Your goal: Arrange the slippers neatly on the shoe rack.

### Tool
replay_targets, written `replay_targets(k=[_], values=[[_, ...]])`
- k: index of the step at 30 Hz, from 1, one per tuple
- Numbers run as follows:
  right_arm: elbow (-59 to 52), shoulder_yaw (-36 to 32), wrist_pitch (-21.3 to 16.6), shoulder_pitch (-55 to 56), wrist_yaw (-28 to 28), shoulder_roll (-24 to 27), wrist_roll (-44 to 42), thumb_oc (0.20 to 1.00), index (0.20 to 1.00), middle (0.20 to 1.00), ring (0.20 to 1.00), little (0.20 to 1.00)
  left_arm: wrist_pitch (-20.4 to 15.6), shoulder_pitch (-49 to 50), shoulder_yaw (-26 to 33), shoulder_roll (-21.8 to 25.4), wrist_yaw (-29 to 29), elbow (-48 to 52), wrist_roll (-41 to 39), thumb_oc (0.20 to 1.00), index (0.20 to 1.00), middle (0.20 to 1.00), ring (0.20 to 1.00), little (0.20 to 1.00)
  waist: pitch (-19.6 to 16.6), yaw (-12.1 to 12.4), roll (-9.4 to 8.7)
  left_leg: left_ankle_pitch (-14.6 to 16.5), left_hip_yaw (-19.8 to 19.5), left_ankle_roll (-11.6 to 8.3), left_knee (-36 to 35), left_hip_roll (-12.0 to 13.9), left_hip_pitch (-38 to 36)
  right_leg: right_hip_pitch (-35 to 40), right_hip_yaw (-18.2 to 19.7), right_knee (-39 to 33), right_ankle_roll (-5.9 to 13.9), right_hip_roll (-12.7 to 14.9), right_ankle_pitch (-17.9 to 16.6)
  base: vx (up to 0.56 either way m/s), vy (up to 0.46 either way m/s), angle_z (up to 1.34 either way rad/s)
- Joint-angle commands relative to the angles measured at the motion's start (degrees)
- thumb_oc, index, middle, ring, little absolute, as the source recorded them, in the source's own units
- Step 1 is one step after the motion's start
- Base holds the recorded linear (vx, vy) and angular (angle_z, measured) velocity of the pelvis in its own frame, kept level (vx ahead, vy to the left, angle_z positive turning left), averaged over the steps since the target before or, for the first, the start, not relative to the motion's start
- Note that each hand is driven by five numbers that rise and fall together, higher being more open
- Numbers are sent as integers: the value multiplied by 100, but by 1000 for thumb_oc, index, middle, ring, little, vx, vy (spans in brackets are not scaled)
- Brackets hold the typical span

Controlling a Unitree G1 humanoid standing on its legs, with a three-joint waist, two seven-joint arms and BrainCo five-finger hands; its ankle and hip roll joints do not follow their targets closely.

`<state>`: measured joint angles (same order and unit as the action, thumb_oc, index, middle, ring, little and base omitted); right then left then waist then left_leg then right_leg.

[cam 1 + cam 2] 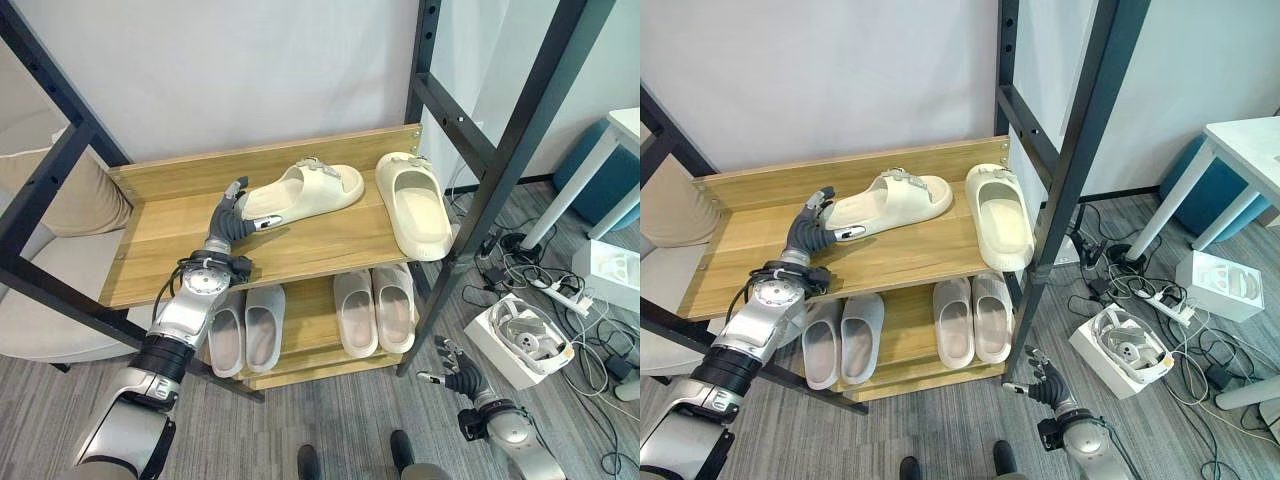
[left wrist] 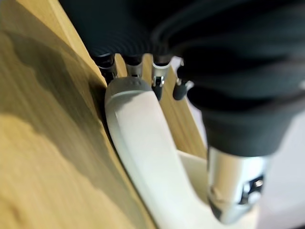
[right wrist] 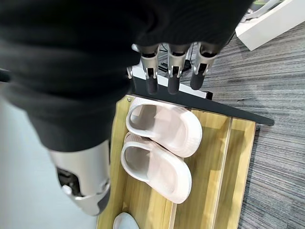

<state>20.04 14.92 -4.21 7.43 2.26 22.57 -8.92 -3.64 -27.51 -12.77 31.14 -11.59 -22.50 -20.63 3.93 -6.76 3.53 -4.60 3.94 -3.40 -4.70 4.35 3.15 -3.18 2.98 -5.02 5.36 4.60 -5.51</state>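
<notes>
Left arm raised from the lower left and stretched over the front edge of the shoe rack (image 1: 150, 190), top shelf. Left hand (image 1: 228, 222) set at the heel of a cream slipper (image 1: 305, 190), fingers (image 2: 135, 69) bunched at the heel rim and thumb alongside the sole; pinching or merely pushing, cannot tell. That slipper lying crosswise on the top shelf, toe toward the right post. Second cream slipper (image 1: 413, 203) just beside it at the shelf's right end, lengthwise, heel slightly over the front edge. Right arm hanging low by the rack's front right leg, right hand (image 1: 455, 374) over the carpet, fingers (image 3: 172, 69) loosely straight and spread, holding nothing. On the lower shelf, a grey pair (image 1: 246, 327) at the left and a pale pinkish pair (image 1: 375, 310) at the right, each side by side.
</notes>
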Motion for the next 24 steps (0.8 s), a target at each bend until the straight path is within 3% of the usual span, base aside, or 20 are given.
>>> replay_targets(k=[1, 11, 16, 24], values=[[-283, -119, -84, -17, -39, 24, 13, 1000, 1000, 1000, 1000, 1000, -102, -134, 81, 63, 218, -50, -752, 1000, 1000, 1000, 1000, 1000, -26, 146, -243, 630, -220, 71, -30, -155, -308, 22, -341, 2, 229, 277, 360, 0, 0, 0], [-291, -41, 78, -30, -181, 69, -28, 1000, 1000, 1000, 1000, 1000, 147, 1179, -443, 278, 838, 2286, -2446, 1000, 1000, 1000, 1000, 1000, -31, 255, -236, 612, -211, 89, -30, -155, -299, 19, -358, 2, 217, 280, 344, 0, 0, 0], [-266, -19, 76, -18, -259, 68, -65, 1000, 1000, 1000, 1000, 1000, 274, 1488, -529, 265, 935, 2875, -2424, 1000, 1000, 1000, 1000, 1000, -32, 304, -250, 603, -223, 96, -30, -150, -301, 35, -364, 2, 210, 274, 356, 0, 0, 0], [-233, 76, 98, -138, -270, 40, -64, 1000, 1000, 1000, 1000, 1000, 359, 1089, -836, -310, 864, 2597, -2014, 1000, 1000, 1000, 1000, 1000, -19, 281, -259, 594, -253, 96, -30, -152, -296, 55, -376, 2, 191, 272, 380, 0, 0, 0]])
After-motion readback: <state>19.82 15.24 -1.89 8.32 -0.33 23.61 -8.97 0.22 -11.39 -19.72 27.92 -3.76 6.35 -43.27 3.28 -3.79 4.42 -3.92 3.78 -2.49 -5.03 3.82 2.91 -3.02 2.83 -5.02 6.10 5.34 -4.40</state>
